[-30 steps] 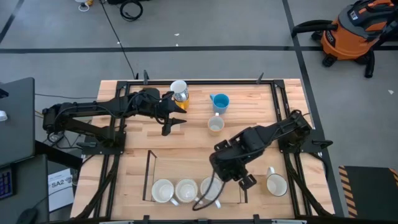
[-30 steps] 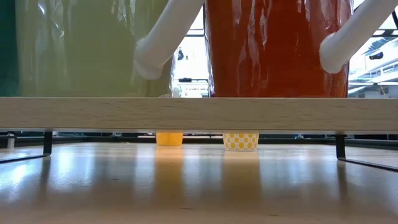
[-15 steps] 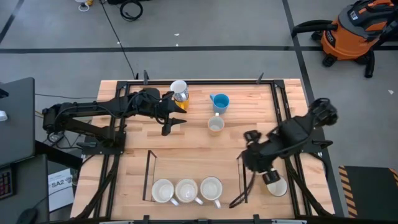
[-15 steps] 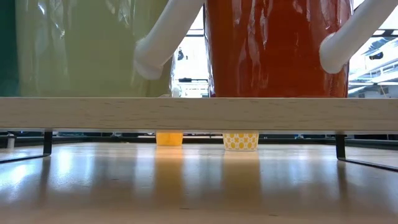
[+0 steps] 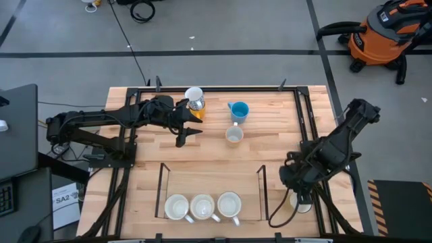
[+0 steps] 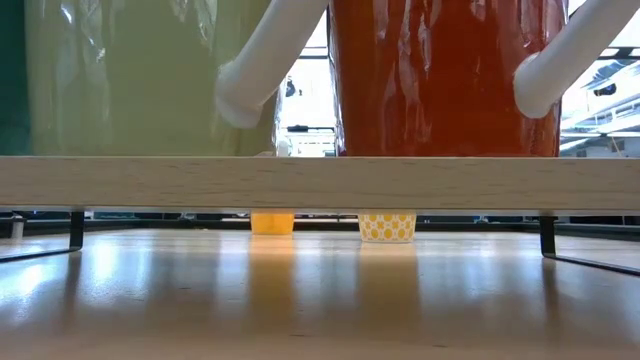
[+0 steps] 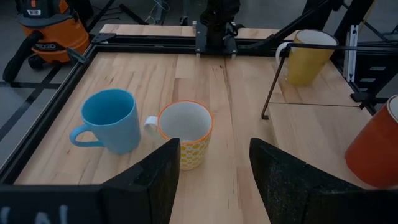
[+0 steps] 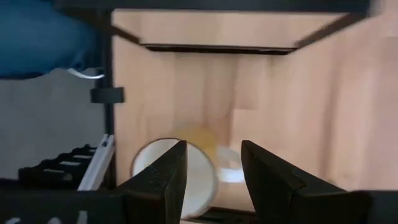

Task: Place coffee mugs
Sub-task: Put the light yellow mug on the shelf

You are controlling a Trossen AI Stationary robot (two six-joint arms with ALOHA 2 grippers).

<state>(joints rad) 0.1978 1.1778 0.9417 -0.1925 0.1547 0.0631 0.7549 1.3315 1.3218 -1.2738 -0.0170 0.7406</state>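
Observation:
Three coffee mugs [image 5: 202, 206] stand in a row inside a black wire frame [image 5: 160, 189] at the table's near edge. A further mug, a yellow one, stands near the right corner, mostly hidden under my right gripper [image 5: 298, 192], which hangs open above it, pointing down; the right wrist view shows that mug [image 8: 177, 177] past the open gripper [image 8: 214, 171]. At the far side are a blue mug [image 7: 109, 121], a yellow-patterned mug [image 7: 185, 134] and an orange-yellow mug [image 5: 194, 98]. My left gripper [image 7: 214, 165] waits open above the table's far left, short of the patterned mug.
The low view is filled by a cream mug [image 6: 130, 80] and a red-brown mug [image 6: 440, 75] close to the camera, behind a wooden bar [image 6: 320, 182]. Black rails [image 5: 304, 115] edge the table. Bare wood lies at the table's middle. An orange vacuum [image 5: 385, 34] stands on the floor.
My right gripper has swung from over the row of three mugs in the frame toward the table's right edge, sinking a little and rolling its wrist, and now hangs over the yellow mug near the right corner. Its fingers stay open. No mug has moved.

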